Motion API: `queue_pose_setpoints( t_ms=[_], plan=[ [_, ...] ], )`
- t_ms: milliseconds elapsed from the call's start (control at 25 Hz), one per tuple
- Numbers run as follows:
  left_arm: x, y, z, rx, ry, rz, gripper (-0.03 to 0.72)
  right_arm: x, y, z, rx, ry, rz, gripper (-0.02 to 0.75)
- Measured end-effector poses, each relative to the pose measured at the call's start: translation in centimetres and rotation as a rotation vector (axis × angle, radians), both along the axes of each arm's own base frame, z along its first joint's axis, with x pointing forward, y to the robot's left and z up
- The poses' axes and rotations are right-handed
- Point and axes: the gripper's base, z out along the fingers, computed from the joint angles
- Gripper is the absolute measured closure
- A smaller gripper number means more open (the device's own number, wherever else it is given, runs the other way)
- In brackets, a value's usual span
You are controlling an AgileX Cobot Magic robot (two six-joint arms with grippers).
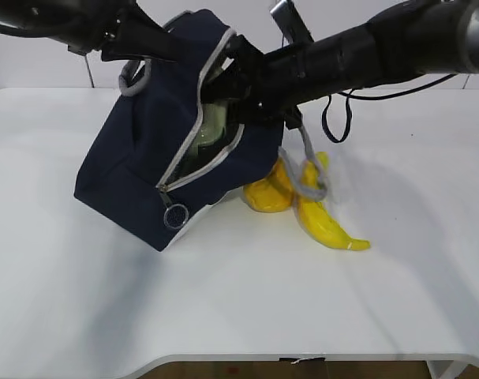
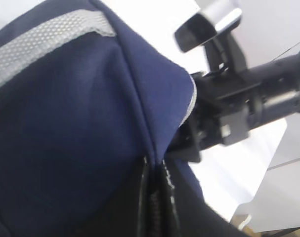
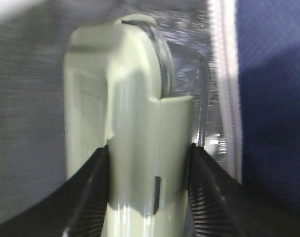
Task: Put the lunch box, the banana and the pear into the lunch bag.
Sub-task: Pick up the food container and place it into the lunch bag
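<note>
Two black fingers [image 3: 90, 192] of the right gripper [image 3: 149, 197] clamp the sage-green lunch box [image 3: 135, 148] between them at centre frame, inside the lunch bag [image 1: 144, 174] mouth. At upper left the left gripper [image 2: 157, 197], jaws pressed together, pinches the bag's navy fabric, holding it tilted. Right of the bag, the pear [image 1: 267, 193] and banana [image 1: 326, 221] lie touching on the table [image 1: 239, 300].

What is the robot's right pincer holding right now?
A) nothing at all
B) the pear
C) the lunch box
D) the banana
C: in the right wrist view the right pincer is clamped on both sides of the lunch box with its sage-green lid, at the bag's opening, while the banana and pear lie on the table.
</note>
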Motion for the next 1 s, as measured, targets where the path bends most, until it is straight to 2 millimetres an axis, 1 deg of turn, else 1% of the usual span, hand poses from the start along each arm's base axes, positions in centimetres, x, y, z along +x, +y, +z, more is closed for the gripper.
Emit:
queue_pose_setpoints(
  t_ms=[120, 360, 600, 1000],
  plan=[
    [0.4, -0.2, -0.8, -0.012, 0.021, 0.002, 0.676, 0.7, 0.2, -1.4, -0.006, 0.021, 0.003, 0.372],
    [0.6, -0.1, -0.9, -0.011, 0.015, 0.014, 0.676, 1.4, 0.3, -3.6, -0.028, 0.041, -0.008, 0.372],
    [0.7, 0.0, -1.0, 0.018, 0.0, 0.023, 0.677, 2.0, 0.5, -5.7, 0.0, 0.092, -0.04, 0.372],
    [1.1, 0.3, -1.2, 0.056, -0.034, 0.058, 0.678, 2.3, 0.5, -6.3, 0.012, 0.104, -0.053, 0.372]
  ],
)
